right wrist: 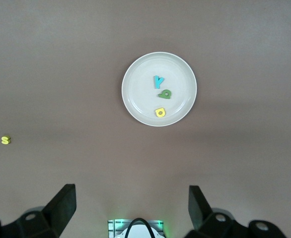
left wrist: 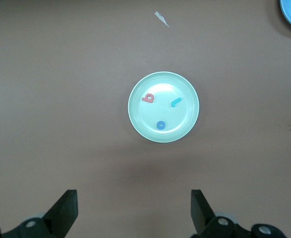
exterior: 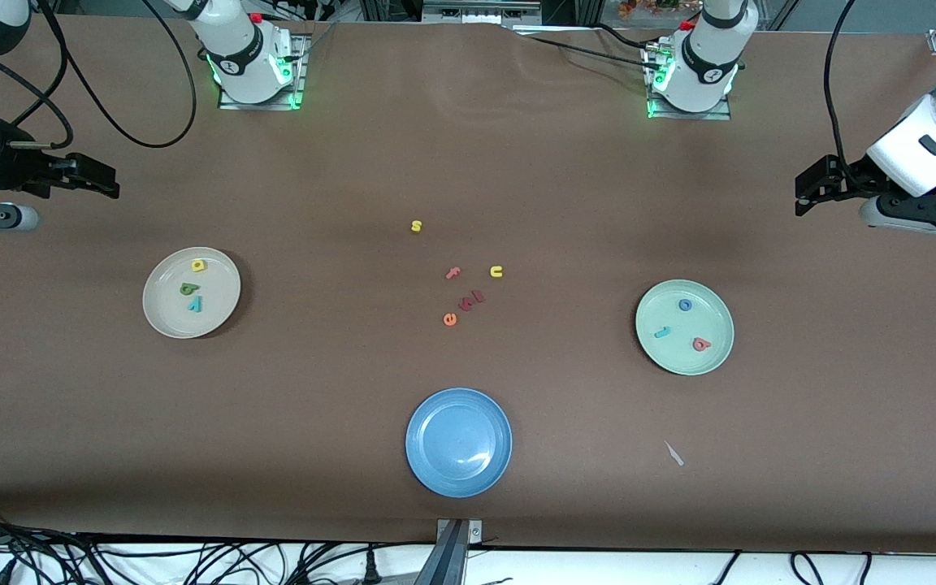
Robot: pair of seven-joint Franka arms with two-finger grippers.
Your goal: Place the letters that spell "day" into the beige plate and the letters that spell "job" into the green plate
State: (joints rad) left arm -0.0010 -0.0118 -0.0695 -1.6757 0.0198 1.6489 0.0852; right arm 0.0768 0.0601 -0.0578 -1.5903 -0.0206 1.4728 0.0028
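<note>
The beige plate (exterior: 163, 313) lies toward the right arm's end of the table and holds a yellow a (exterior: 198, 265), a dark green d (exterior: 188, 288) and a teal y (exterior: 195, 304). The green plate (exterior: 712, 317) lies toward the left arm's end and holds a blue o (exterior: 685, 305), a teal j (exterior: 662, 331) and a salmon b (exterior: 701, 344). My right gripper (exterior: 110, 183) hangs open and empty over the table edge at its own end, looking down on the beige plate (right wrist: 135, 94). My left gripper (exterior: 801, 193) hangs open and empty over its end, above the green plate (left wrist: 185, 121).
Loose letters lie mid-table: a yellow s (exterior: 416, 226), a yellow u (exterior: 496, 271), a salmon f (exterior: 453, 274), an orange e (exterior: 450, 319) and two small red ones (exterior: 472, 301). An empty blue plate (exterior: 458, 441) sits nearer the camera. A white scrap (exterior: 673, 453) lies beside it.
</note>
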